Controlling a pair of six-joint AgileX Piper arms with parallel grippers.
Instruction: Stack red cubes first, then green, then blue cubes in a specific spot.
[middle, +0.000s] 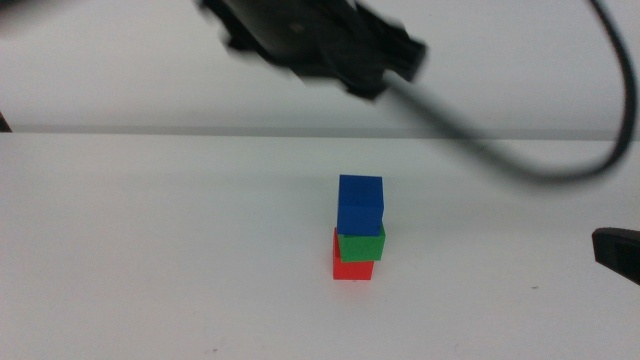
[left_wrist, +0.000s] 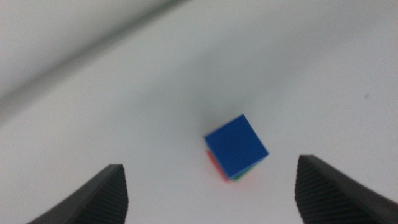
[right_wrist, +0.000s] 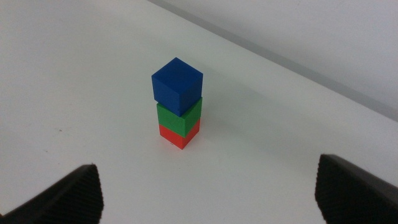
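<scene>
Here, in the middle view, three cubes stand as one stack on the white table (middle: 150, 250). The red cube (middle: 352, 266) is at the bottom and rests on the tabletop, the green cube (middle: 362, 243) sits on it, and the blue cube (middle: 360, 204) is on top. The upper two are shifted a little toward the right side of the picture, so the stack is not quite flush. High above the stack, near the top edge, hangs the blurred dark body of the left arm (middle: 320, 45), with a black cable (middle: 520, 165) curving off toward the right. It touches nothing. At the right edge, high over the table, a dark tip of the right gripper (middle: 617, 250) shows, well apart from the stack.

In the left wrist view the camera looks nearly straight down on the stack. The blue cube (left_wrist: 237, 147) fills most of what can be seen of it, with thin slivers of red (left_wrist: 212, 161) and green (left_wrist: 247, 172) peeking out at its lower edges. The left gripper (left_wrist: 208, 193) is spread wide, its two jaws far out to either side of the stack, holding nothing and well above it.

In the right wrist view the stack stands ahead of the camera, seen from one corner: red (right_wrist: 177, 134), green (right_wrist: 180, 117), blue (right_wrist: 177, 86). The right gripper (right_wrist: 205, 193) is likewise spread wide and empty, its jaws well short of the cubes.
</scene>
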